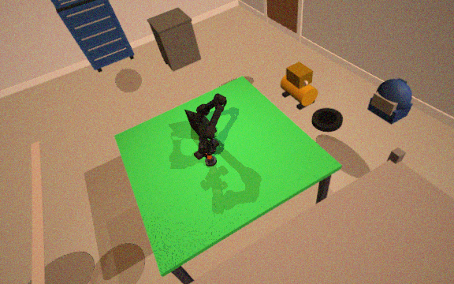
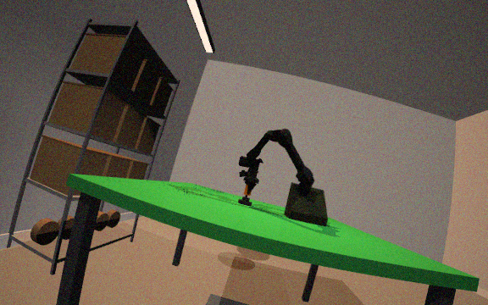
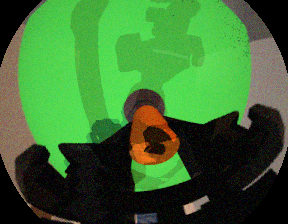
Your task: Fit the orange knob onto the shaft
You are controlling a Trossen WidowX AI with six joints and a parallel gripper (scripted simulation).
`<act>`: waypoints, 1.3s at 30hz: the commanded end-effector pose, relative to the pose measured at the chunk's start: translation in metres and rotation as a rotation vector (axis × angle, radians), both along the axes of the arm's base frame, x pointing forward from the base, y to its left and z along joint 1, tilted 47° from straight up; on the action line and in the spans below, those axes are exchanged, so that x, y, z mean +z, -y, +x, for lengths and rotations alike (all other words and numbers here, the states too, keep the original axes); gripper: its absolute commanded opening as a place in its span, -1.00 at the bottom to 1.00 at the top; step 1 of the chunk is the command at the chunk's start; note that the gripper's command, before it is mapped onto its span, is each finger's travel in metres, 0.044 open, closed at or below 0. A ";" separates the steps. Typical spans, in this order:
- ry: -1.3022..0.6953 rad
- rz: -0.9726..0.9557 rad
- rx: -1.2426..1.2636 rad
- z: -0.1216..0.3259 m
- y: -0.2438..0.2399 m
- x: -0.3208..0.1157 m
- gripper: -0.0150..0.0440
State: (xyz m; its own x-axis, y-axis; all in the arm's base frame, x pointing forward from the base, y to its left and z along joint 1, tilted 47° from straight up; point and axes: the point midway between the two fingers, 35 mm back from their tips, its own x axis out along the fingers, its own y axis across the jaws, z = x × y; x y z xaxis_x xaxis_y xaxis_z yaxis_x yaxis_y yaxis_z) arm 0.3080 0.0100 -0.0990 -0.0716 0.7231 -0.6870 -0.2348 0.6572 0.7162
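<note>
The orange knob [image 1: 209, 157] [image 2: 246, 191] [image 3: 146, 131] is upright between the fingers of my gripper [image 1: 208, 155] [image 2: 248, 185] [image 3: 147, 122], which is shut on it. The round pedestal [image 1: 211, 162] [image 2: 244, 202] [image 3: 131, 105] stands on the green table directly below the knob. In the exterior view the knob's lower end is at or just above the dark pedestal; I cannot tell how far down the shaft it sits. In the wrist view the knob overlaps the near part of the pedestal's disc. The D-shaped shaft and its flat side cannot be made out.
The green table [image 1: 274, 158] [image 2: 269, 233] carries the arm's dark base [image 2: 306, 205] behind the pedestal. Shadows of the arm lie across the table top. A shelf rack, a blue drawer cabinet [image 1: 93, 35] and an orange compressor [image 1: 299, 88] stand away from the table.
</note>
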 end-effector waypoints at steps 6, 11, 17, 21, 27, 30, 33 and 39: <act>0.001 0.002 -0.003 0.002 -0.004 -0.003 -0.49; 0.001 0.003 -0.003 0.001 -0.008 -0.006 -0.49; 0.001 0.003 -0.003 0.000 -0.011 -0.009 -0.49; 0.001 -0.001 0.001 0.000 -0.010 -0.009 -0.49; 0.001 -0.001 0.001 0.000 -0.010 -0.009 -0.40; 0.001 -0.001 0.001 0.000 -0.010 -0.009 -0.14; 0.001 -0.001 0.001 0.000 -0.010 -0.009 0.13; 0.001 -0.001 0.001 0.000 -0.010 -0.009 0.67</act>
State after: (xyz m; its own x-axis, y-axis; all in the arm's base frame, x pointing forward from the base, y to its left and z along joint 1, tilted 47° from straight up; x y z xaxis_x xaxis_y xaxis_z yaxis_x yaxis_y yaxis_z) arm 0.3083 0.0202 -0.1083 -0.0704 0.7226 -0.6876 -0.2351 0.6579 0.7155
